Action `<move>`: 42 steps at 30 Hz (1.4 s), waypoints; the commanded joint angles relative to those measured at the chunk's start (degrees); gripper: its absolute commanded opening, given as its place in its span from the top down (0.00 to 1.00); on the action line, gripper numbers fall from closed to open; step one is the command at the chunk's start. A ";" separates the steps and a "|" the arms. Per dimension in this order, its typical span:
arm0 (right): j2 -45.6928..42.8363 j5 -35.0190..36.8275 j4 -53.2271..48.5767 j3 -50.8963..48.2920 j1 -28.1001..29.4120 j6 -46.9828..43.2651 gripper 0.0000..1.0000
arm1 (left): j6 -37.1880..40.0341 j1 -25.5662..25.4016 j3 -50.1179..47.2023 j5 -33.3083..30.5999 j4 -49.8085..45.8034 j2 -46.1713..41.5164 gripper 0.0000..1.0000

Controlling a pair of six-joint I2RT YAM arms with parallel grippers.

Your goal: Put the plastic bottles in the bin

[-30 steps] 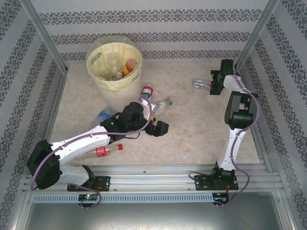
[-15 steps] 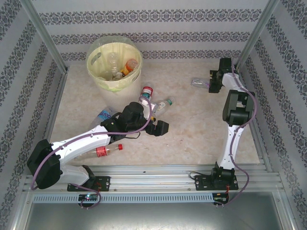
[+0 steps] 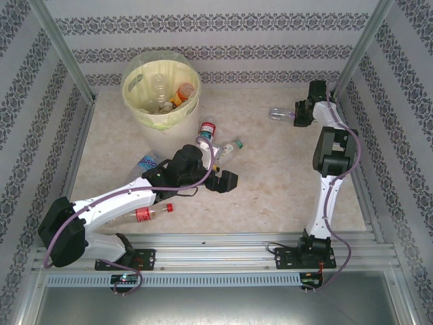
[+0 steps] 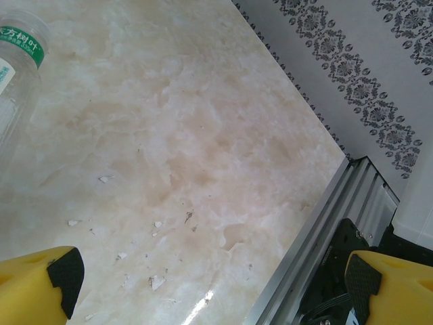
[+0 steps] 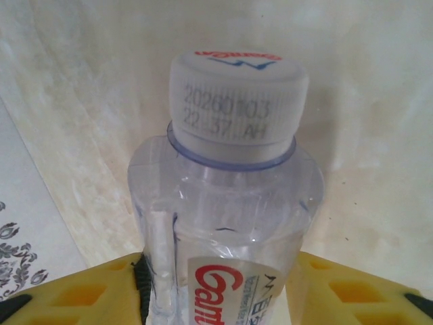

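Note:
A clear plastic bottle [image 5: 226, 196] with a white cap and a red-lettered label lies between the yellow fingers [image 5: 88, 291] of my right gripper [image 5: 220, 284], which press on both of its sides. In the top view this bottle [image 3: 278, 114] sticks out to the left of the right gripper [image 3: 295, 115], near the far right corner. The cream bin [image 3: 135, 95] stands at the back left with several bottles inside. My left gripper [image 3: 223, 181] hangs open over mid-table, nothing between its fingers [image 4: 40, 284]. A green-labelled bottle [image 4: 17, 61] lies beyond it.
Loose bottles lie on the table: a red-capped one [image 3: 206, 131], a green-labelled one [image 3: 232, 147], a blue-labelled one [image 3: 147, 162] beside the left arm and a red one [image 3: 152, 212] near the front rail. Patterned walls and metal posts enclose the table.
My right gripper has closed on the clear bottle and drawn it slightly toward the back wall. The left arm has stayed still.

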 commanded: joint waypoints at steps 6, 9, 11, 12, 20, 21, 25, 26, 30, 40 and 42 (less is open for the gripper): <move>1.28 -0.68 -3.31 2.05 -0.64 -0.38 0.52 | -1.44 -1.20 -1.78 -0.61 2.59 -1.94 0.00; 0.93 -0.80 -2.87 1.97 -0.72 -0.89 0.52 | -1.44 -1.25 -1.78 -0.68 2.49 -2.12 0.00; 0.16 -0.64 -2.47 1.57 -0.72 -1.58 0.52 | -1.44 -1.25 -1.65 -0.67 2.41 -2.08 0.00; -0.33 -0.77 -1.62 1.16 -0.72 -1.95 0.52 | -1.42 -1.25 -1.64 -0.66 2.44 -2.04 0.00; -5.45 -2.90 1.76 -4.99 -0.68 -6.50 0.52 | -2.11 -1.25 -0.53 -0.06 2.64 -1.48 0.00; -6.43 -3.44 2.34 -6.59 -0.72 -7.48 0.53 | -1.83 -1.25 -0.22 -0.08 2.32 -1.35 0.00; -12.39 -3.48 7.42 -16.10 -0.80 -10.72 0.53 | -0.84 -1.25 0.93 0.05 0.92 -0.65 0.00; -13.59 -3.66 8.39 -18.02 -0.77 -11.53 0.53 | -0.75 -1.25 1.11 0.18 0.82 -0.40 0.00; -18.23 -5.47 10.54 -24.58 -0.89 -16.70 0.54 | -0.82 -1.25 1.45 1.18 1.06 0.68 0.00; -28.66 -12.61 12.74 -36.71 -0.74 -30.52 0.56 | 3.23 -1.16 5.48 3.34 -3.04 4.15 0.00; -30.90 -13.56 12.09 -38.50 -0.63 -32.61 0.56 | 3.64 -1.07 6.21 3.72 -3.31 5.06 0.00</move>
